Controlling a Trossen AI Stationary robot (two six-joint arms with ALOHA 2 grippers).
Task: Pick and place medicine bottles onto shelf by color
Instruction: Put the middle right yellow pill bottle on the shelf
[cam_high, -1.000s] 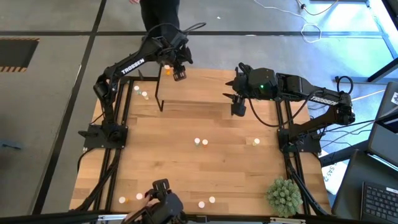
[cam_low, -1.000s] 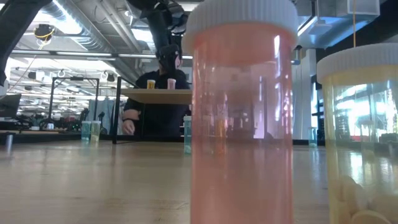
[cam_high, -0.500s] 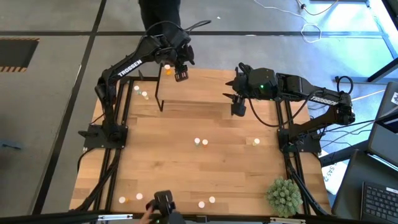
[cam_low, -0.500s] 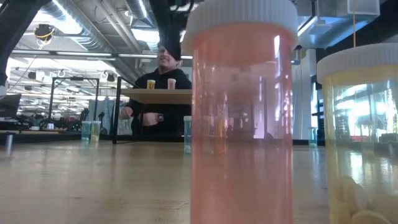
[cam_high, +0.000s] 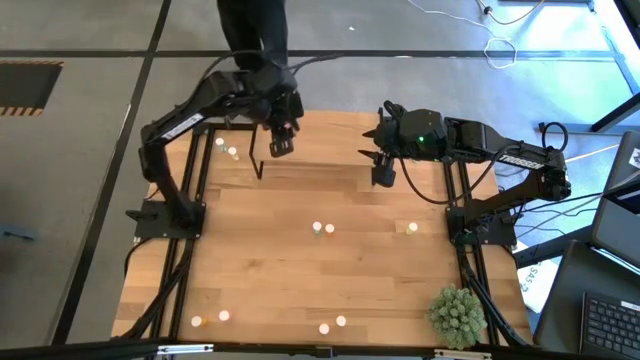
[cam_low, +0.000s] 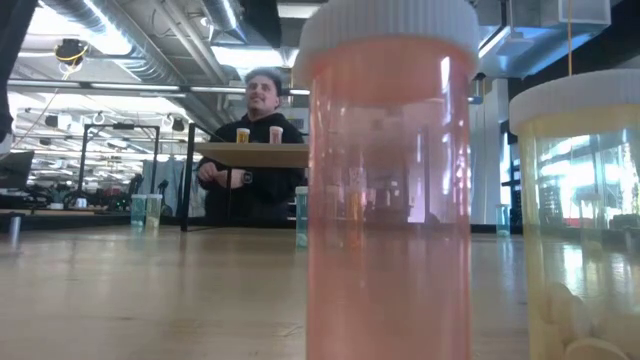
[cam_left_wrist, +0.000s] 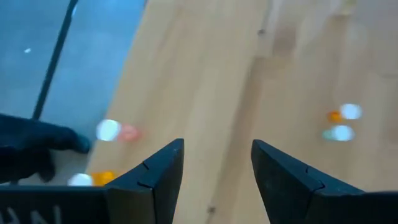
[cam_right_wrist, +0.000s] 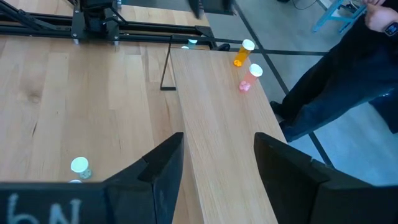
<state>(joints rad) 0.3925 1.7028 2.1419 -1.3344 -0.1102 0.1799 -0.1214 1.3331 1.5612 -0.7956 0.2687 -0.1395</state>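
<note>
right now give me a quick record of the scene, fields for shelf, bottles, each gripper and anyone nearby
shelf: light-wood shelf at the table's far edge
on shelf: orange bottle and pink bottle, side by side near its far edge
on table: bottle pair mid-table, more bottles near the front edge
left gripper: left gripper open, empty, above the shelf's left end
right gripper: right gripper open, empty, over the shelf's right part
person: person in dark clothes behind the shelf

2 bottles (cam_right_wrist: 246, 65) stand on the shelf (cam_right_wrist: 211, 106); 9 bottles (cam_high: 323, 229) dot the table (cam_high: 300, 280); 1 plant (cam_high: 457, 314); 1 person (cam_low: 252, 150).
</note>
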